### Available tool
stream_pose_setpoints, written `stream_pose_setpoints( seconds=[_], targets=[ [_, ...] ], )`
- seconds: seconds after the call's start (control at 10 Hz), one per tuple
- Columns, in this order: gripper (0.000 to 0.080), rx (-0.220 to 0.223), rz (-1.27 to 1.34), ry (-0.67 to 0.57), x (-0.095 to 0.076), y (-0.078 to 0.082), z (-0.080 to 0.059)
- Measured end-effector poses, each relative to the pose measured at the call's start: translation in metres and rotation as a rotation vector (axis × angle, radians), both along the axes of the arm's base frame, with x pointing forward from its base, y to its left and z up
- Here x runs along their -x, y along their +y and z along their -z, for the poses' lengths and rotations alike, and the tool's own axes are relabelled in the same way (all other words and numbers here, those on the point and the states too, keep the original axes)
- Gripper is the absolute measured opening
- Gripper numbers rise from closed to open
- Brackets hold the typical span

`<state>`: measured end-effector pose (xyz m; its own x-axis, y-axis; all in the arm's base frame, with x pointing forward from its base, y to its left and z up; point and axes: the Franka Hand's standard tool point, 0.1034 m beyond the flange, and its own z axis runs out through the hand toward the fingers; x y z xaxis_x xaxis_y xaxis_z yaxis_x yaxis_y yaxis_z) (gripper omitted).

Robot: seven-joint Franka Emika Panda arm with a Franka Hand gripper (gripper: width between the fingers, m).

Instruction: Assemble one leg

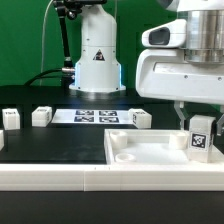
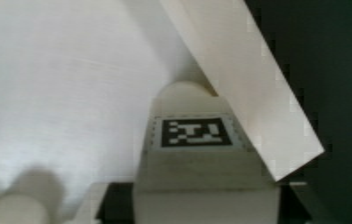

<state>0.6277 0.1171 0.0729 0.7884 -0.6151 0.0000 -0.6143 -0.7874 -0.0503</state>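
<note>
Black tabletop behind, jaws (image 1: 199, 123) clamp the leg (image 1: 200, 135) upright, long axis vertical.

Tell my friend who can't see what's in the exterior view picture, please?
A white robot gripper holds a small white leg with a black-and-white tag upright over the corner of a big flat white tray piece. Behind, four more small white legs and the marker board lie on the black table.
</note>
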Motion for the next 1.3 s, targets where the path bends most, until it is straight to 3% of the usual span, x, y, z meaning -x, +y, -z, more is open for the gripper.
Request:
stream_pose_setpoints(
  seconds=[0.8, 1.1, 1.2, 1.3],
  targets=[
    [0.0292, -0.035, 0.712, 0.039, 0.0015, 0.0007, 0.0005],
    [0.0292, -0.045, 0.825, 0.047, 0.0015, 0.0010, 0.0004],
    [0.0381, -0.045, 0.798, 0.046, 0.0015, 0.0012, 0.0005],
    [0.0528, -0.045, 0.797, 0.046, 0.0016, 0.0016, 0.0005]
  ],
)
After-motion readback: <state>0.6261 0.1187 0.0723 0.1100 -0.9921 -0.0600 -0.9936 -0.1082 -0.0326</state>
